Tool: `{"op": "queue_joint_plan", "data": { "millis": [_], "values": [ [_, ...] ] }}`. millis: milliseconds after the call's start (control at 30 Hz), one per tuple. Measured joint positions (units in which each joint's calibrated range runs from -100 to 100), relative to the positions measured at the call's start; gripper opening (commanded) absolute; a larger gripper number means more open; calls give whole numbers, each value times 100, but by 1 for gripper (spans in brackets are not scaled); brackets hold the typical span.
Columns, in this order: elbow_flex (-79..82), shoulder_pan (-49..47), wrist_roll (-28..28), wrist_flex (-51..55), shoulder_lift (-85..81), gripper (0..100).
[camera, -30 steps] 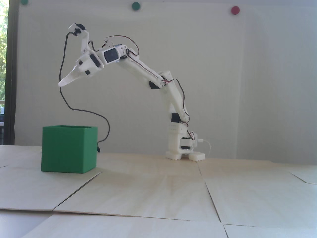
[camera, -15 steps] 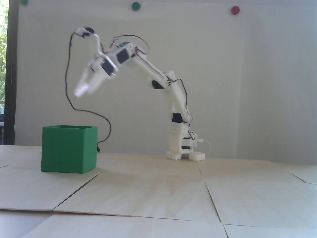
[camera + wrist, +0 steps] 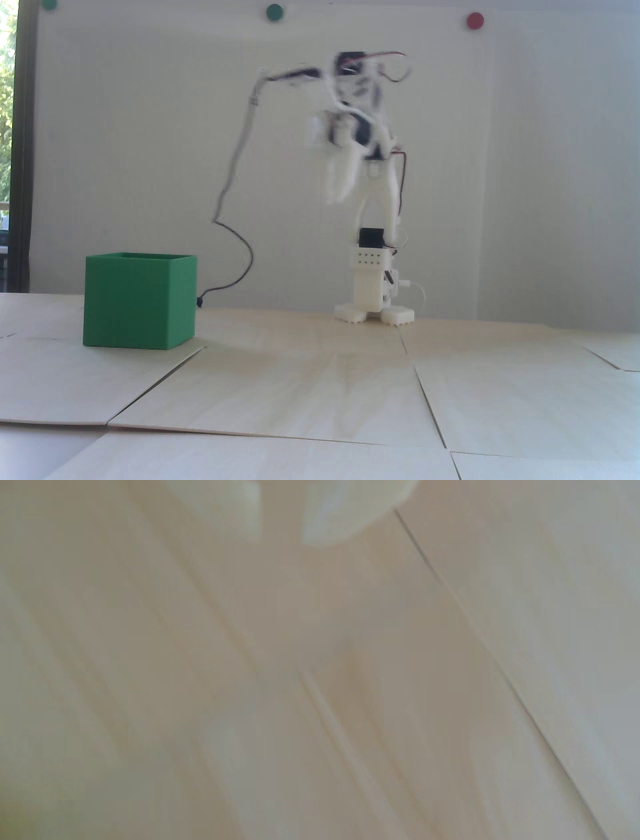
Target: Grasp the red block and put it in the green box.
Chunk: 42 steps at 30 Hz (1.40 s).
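One green box [image 3: 139, 301] sits on the pale wooden table [image 3: 320, 395] at the left of the fixed view, a matte cube with thin walls and an open top, and one white arm [image 3: 372, 200] stands folded over its base near the middle. The red block shows in neither view, so I cannot tell where it is. Three round dots are stuck on the wall: two green [image 3: 274, 12] and one red [image 3: 474, 20]. One black cable [image 3: 235, 165] loops from the wrist down to the table just beside the box. The gripper [image 3: 336, 192] hangs blurred, pointing down, well apart from the box; in the wrist view its two white fingertips [image 3: 239, 511] enter from the top edge with a clear gap between them and nothing in it, over smeared wood grain and a panel seam. Half a second ago the arm reached out left, above the box; now it has swung back over its base, and the cable has shifted right with it. The box has not moved.
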Motion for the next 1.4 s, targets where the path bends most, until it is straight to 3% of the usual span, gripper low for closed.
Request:
{"op": "queue_joint_plan", "data": {
  "millis": [133,333,533,900,1233,1400],
  "values": [
    [3017,-627,-26,-715,-1976,2],
    [7762,-787,21,-3686,-5247,2],
    [10671,-909,288,-5166,-7347,2],
    [12301,-948,457,-6223,-9564,2],
    [12301,-734,473,-9509,-9597,3],
    [12301,-734,473,-8710,-9597,3]
  ]
}}
